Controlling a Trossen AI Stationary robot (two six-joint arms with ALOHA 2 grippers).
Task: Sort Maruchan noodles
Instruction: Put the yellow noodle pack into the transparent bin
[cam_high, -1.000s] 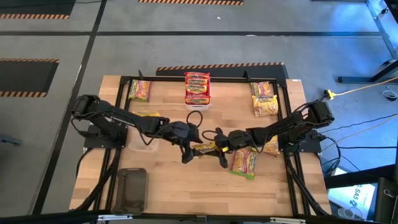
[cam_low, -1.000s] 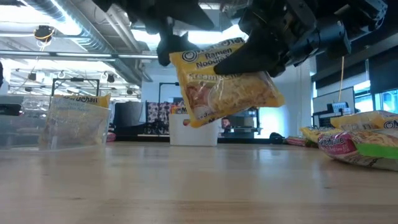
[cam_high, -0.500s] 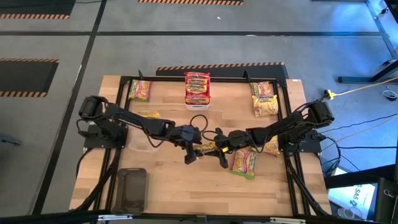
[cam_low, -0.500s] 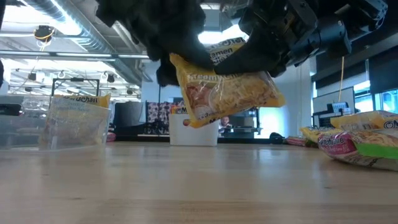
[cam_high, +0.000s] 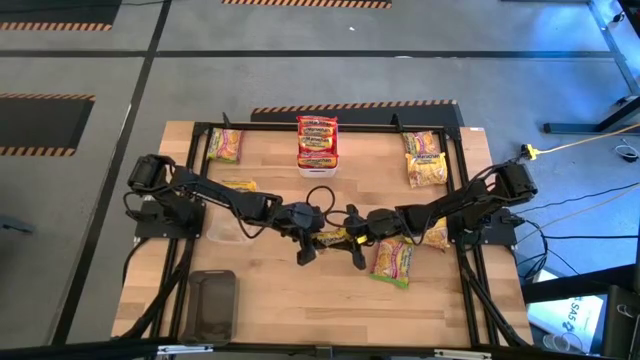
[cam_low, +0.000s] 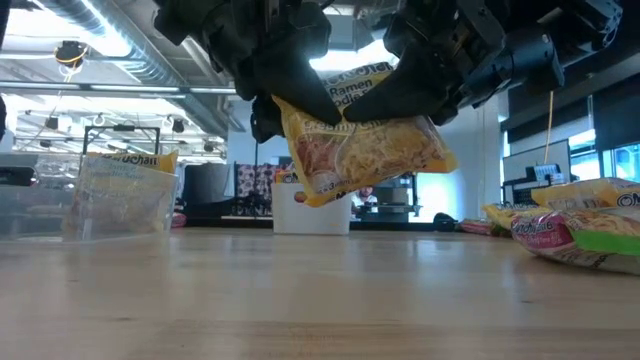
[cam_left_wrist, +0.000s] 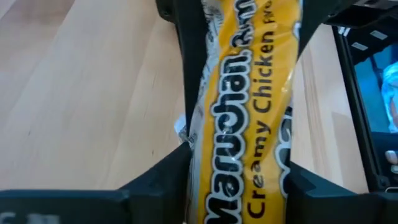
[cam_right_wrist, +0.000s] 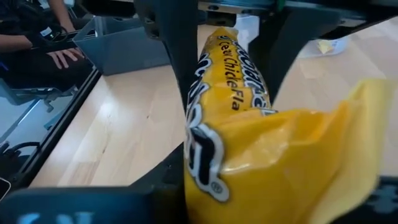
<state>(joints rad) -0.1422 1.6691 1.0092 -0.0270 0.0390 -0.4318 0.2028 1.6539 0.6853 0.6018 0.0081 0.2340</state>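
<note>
Noodles in a crinkly yellow plastic packet (cam_low: 360, 140), printed with black "Maruchan Creamy Chicken" lettering, hang in the air over the middle of my pale wooden table (cam_high: 270, 290), clear of its surface. My right gripper (cam_high: 352, 236) pinches one end of that packet, its fingers pressed into the plastic. My left gripper (cam_high: 304, 236) meets it from the other side, its dark fingers (cam_left_wrist: 186, 56) set along both flat faces of the same packet and close against it, though I cannot tell how firmly they press.

On the right, beside my right arm, a packet with a green and pink band (cam_high: 393, 260) lies flat on the wood. At the far right corner sit two more yellow packets (cam_high: 424, 158). A red-banded stack (cam_high: 317, 140) fills the white bin at the far middle edge, and another green and pink packet (cam_high: 225, 145) lies at the far left. A clear plastic bin (cam_low: 120, 195) on the left holds a yellow packet. A dark rectangular tray (cam_high: 211, 303) rests at the near left corner.
</note>
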